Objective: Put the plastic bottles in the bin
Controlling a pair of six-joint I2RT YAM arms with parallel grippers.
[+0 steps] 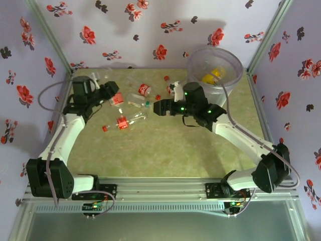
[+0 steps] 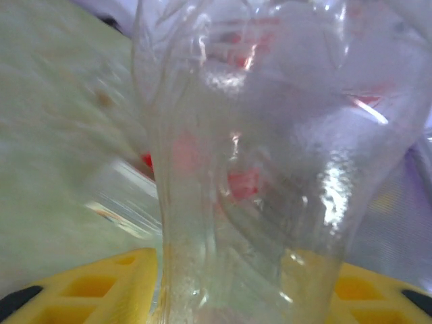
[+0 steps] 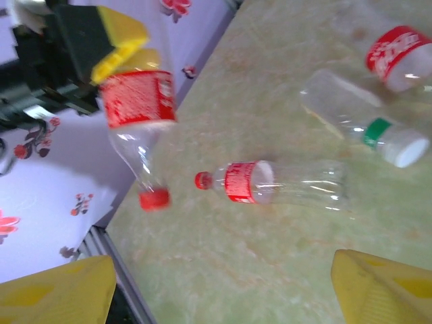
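**ONE BOTTLE IN HAND, SEVERAL LOOSE, BIN AT FAR RIGHT**

Left gripper (image 1: 110, 95): closed on the held bottle (image 3: 138, 111). Yellow pads (image 2: 101, 287) on either side of the clear body, above the red label. Red cap hanging down, clear of the table (image 1: 165, 150). Gripped at the broader end, probably for a firmer hold during the carry.

Centre of table, lying flat:
- Flat bottle (image 3: 270, 182), red label and red cap, nearest the held one.
- Green-banded bottle (image 3: 364, 125), white cap, a little further back.
- Rear bottle (image 3: 398, 54), red label, near the green-banded one.

All on their sides, so likely to roll if nudged.

Right gripper (image 3: 223, 273): fingers spread wide, nothing between them. Hovering above the table's middle and pointing left toward the loose bottles, seemingly placed for a next pick.

Bin (image 1: 239, 75): upright at the back right, just behind the right arm. Yellow bottle (image 1: 210, 76) already inside.

Judged stage: held bottle well apart from the bin, carry across not yet done.
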